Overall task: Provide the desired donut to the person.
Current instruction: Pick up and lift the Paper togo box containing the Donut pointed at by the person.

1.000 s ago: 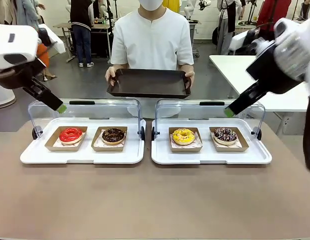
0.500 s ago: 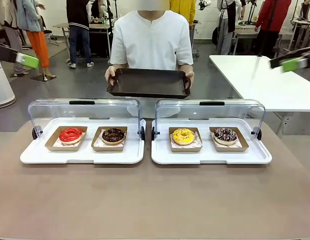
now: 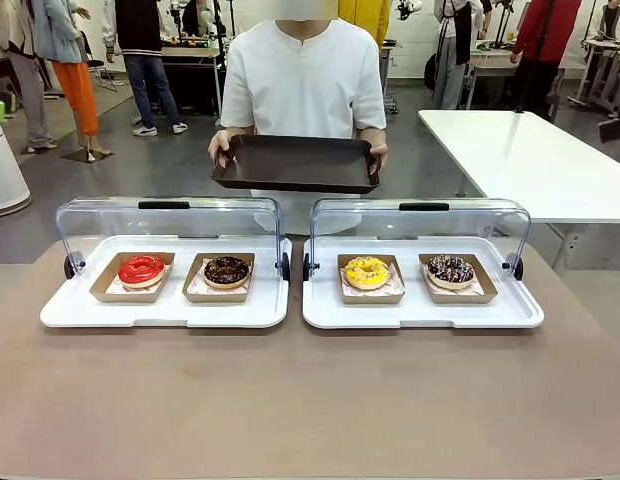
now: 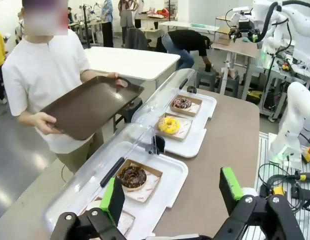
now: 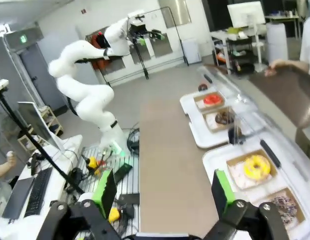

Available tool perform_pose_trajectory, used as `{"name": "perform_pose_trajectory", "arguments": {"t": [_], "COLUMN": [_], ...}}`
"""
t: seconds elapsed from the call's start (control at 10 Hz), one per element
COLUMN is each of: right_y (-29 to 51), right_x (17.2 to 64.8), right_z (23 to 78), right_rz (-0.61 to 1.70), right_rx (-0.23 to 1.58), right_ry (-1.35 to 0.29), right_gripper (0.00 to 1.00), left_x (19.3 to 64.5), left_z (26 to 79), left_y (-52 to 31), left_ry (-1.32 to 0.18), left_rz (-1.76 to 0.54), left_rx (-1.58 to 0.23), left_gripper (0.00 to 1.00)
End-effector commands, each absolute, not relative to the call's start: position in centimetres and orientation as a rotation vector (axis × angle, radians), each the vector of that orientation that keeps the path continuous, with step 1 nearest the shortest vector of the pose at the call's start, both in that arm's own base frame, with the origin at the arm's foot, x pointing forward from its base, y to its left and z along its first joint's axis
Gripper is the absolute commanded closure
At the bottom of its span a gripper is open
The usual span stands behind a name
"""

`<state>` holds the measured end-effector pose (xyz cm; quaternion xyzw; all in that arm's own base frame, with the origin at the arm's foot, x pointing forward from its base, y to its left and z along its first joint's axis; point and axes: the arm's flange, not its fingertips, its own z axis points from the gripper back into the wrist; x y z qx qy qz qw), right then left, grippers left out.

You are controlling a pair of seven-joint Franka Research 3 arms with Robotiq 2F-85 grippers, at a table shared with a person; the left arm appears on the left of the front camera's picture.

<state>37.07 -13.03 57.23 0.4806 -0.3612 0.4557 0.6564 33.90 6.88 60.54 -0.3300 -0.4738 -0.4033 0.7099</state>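
Four donuts lie in brown paper boats under two raised clear lids: a red one (image 3: 141, 269), a chocolate one (image 3: 227, 270), a yellow one (image 3: 367, 271) and a dark sprinkled one (image 3: 450, 268). The person (image 3: 304, 80) stands at the far side and holds a bare dark tray (image 3: 296, 165) with both hands. Nothing marks which donut is wanted. My left gripper (image 4: 171, 192) hangs open high off the table's left end, with the chocolate donut (image 4: 132, 176) below and ahead. High off the right end, my right gripper (image 5: 163, 190) is open too, with the yellow donut (image 5: 257, 166) below and ahead.
Each pair of donuts rests on a white serving tray (image 3: 165, 312) (image 3: 422, 315) with its hinged lid (image 3: 170, 215) tipped back toward the person. Bare brown tabletop (image 3: 310, 400) lies in front of the trays. A white table (image 3: 520, 160) stands at the back right.
Both arms have drawn up and outward, leaving the front view almost wholly. The person keeps the dark tray in the same place.
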Motion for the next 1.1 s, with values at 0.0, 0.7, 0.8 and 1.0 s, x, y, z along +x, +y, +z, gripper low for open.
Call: {"name": "perform_pose_trajectory", "arguments": {"t": [0.0,0.7,0.8,1.0], "right_y": [-13.2,-14.9,-14.3,-15.3], "right_x": [36.7,35.9,35.9,35.8], "right_z": [57.6,55.3,55.2,56.0], "right_rz": [1.031,1.002,1.026,0.981], "right_rx": [0.993,0.97,0.971,0.959], "right_ry": [-0.815,-0.764,-0.749,-0.754], "right_gripper": [0.0,0.0,0.0,0.0], "left_x": [34.0,33.6,33.7,33.6], "left_z": [60.9,59.4,59.5,59.1], "left_y": [8.9,12.2,11.7,11.7], "left_ry": [-1.017,-0.749,-0.738,-0.746], "left_rz": [-0.883,-1.014,-1.016,-0.987], "left_rx": [-0.694,-0.601,-0.599,-0.628], "left_gripper": [0.0,0.0,0.0,0.0]}}
